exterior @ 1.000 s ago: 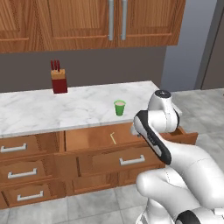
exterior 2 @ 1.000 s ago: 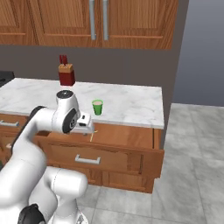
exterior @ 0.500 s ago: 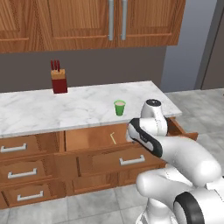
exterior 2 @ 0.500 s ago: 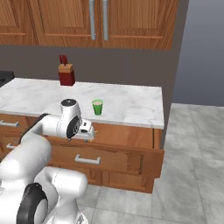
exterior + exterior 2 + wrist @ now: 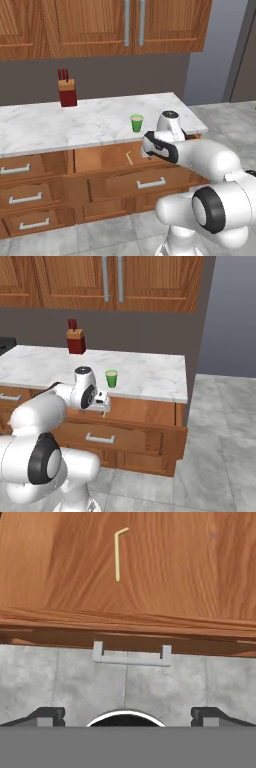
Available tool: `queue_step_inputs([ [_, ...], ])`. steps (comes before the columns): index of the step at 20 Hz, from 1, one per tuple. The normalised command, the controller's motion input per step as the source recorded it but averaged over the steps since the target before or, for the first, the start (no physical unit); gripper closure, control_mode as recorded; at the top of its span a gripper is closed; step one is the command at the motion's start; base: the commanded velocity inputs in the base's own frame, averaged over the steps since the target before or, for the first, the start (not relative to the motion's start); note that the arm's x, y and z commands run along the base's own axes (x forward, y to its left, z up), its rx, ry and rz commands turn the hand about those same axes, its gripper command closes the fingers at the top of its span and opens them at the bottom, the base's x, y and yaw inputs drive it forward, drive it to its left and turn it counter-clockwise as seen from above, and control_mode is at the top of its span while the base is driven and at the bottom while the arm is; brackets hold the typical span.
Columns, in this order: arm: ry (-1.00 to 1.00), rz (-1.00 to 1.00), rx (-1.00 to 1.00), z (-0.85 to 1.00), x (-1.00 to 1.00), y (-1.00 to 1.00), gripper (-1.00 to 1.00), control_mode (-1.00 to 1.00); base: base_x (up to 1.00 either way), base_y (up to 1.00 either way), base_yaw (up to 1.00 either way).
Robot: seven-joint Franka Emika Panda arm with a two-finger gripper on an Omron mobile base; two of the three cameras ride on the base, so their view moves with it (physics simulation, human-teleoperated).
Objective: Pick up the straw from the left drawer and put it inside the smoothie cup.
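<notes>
- Since the straw [image 5: 117, 554] is a thin pale stick with a short bent end, I judge it to be very light and fairly stiff, likely to skid or roll on smooth wood if nudged off-centre.
- It lies flat on the bare bottom of the top drawer [image 5: 190, 582], which stands pulled out; in the left base view the straw [image 5: 129, 157] sits toward the middle of the drawer [image 5: 105, 156], well apart from its walls.
- A hold around the middle of the long straight part looks best, with the fingers closing across its width, so that it will hang balanced and not tip; the bent end offers less to pinch.
- Lying flush on the wood, it leaves little to get under, so the fingertips would have to come right down to the drawer bottom.
- The tool [image 5: 127, 714] is released, its fingers spread wide and holding nothing; it hangs over the floor in front of the drawer's front edge, above the silver bar handle [image 5: 131, 657], and not yet over the straw.
- The smoothie cup [image 5: 136, 123] stands upright on the marble surface [image 5: 60, 125] just behind the drawer, near its front edge.
- A red knife block [image 5: 67, 92] stands well off at the back of the surface, out of the way.
- Nothing lies between straw and cup except the surface's overhanging edge, which the straw must be lifted clear of.
</notes>
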Motion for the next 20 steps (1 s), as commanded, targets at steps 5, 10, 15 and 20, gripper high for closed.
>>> queue_step_inputs([
  [5,0.01,0.0,0.0,-0.05,0.33,0.0,-1.0,-1.0,0.0,0.0,0.0],
  [10,0.0,0.0,0.0,-0.3,0.32,0.0,-1.0,-1.0,0.0,0.0,0.0],
  [15,0.0,0.0,0.0,-0.44,0.3,0.0,-1.0,-1.0,0.0,0.0,0.0],
  [20,0.0,0.0,0.0,-0.33,0.33,0.0,-1.0,-1.0,0.0,0.0,0.0],
])
